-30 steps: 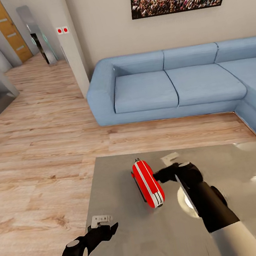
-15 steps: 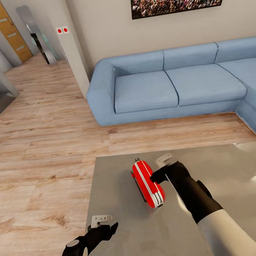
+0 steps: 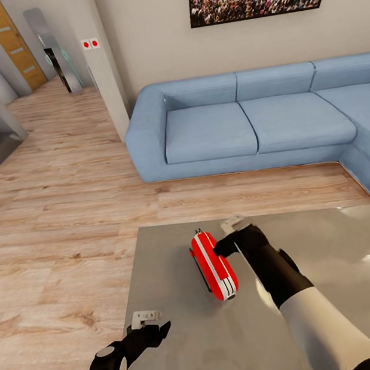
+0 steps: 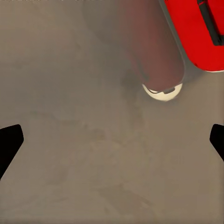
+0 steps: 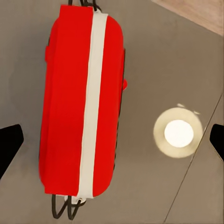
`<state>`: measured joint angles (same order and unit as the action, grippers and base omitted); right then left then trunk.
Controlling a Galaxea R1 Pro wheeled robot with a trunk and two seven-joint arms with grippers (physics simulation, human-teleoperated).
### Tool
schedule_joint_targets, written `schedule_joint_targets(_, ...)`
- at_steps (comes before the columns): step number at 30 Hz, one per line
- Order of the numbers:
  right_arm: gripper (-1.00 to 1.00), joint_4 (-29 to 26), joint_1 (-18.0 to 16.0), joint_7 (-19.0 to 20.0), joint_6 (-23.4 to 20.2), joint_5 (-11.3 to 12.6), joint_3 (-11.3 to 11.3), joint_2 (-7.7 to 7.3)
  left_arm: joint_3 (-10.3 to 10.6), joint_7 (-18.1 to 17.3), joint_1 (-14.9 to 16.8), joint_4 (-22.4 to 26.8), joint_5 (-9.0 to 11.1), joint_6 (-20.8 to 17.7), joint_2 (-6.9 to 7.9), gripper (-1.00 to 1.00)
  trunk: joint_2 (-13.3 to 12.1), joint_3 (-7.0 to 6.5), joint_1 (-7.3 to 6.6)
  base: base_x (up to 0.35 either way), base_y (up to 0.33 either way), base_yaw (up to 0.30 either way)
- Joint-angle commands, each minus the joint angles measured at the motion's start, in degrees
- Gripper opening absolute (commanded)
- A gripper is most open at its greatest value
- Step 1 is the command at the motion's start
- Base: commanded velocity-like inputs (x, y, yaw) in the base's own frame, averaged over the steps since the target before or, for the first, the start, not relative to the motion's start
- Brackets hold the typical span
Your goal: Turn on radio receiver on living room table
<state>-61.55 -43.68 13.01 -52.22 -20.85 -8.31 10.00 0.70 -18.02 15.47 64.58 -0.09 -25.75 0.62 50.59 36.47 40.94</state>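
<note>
The radio [image 3: 213,265] is seen standing on its edge on the table [image 3: 196,353], near the table's far left corner, at about 12 o'clock from the robot. In the head view its red shell and white stripe face up, with the thin wire handle at the far end. In the right wrist view the radio [image 5: 81,105] is looked down on from above, the white stripe running along its length and a small red nub showing on one side.

The right gripper [image 3: 225,240] is held just beside the radio's far end, at about 2 o'clock from the radio's middle. Whether it touches the shell cannot be told. In the right wrist view the two fingertips sit far apart at the picture's edges, so the claw is judged released, with nothing grasped.

The left gripper [image 3: 150,324] hovers low over the table's near left part, at about 8 o'clock from the radio and well apart from it. Its fingertips are likewise spread wide in the left wrist view, so it too is released and empty.

The approach is judged done: the radio is found and reached. No sign is shown that it is switched on. The pressing or turning of its control is judged still to be done.
</note>
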Motion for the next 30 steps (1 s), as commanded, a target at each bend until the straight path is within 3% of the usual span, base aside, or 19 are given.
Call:
schedule_joint_targets(1,1.00,0.46,-0.36,0.00,0.25,0.04,0.01,0.00,0.00,0.00,0.00,0.01,0.00,0.00,0.00,1.00,0.00,0.00,0.00,0.000,0.000,0.000)
schedule_joint_targets(4,1.00,4.04,-2.88,0.04,2.20,0.33,0.05,0.00,0.00,0.00,0.00,-0.02,0.00,0.00,0.00,1.00,0.00,0.00,0.00,0.000,0.000,0.000)
schedule_joint_targets(12,1.00,8.50,-4.71,0.07,5.00,0.51,0.08,0.00,0.00,0.00,0.00,0.00,0.00,0.00,0.00,1.00,0.00,0.00,0.00,0.000,0.000,0.000)
schedule_joint_targets(16,1.00,15.77,-7.55,0.09,9.25,2.25,0.29,0.00,0.00,0.00,0.00,-0.03,0.00,0.00,0.00,1.00,0.00,0.00,0.00,0.000,0.000,0.000)
schedule_joint_targets(30,1.00,17.80,-8.06,0.09,11.16,4.02,0.39,0.00,-0.01,0.00,0.00,0.02,0.00,0.00,0.00,1.00,0.00,0.00,0.00,0.000,0.000,0.000)
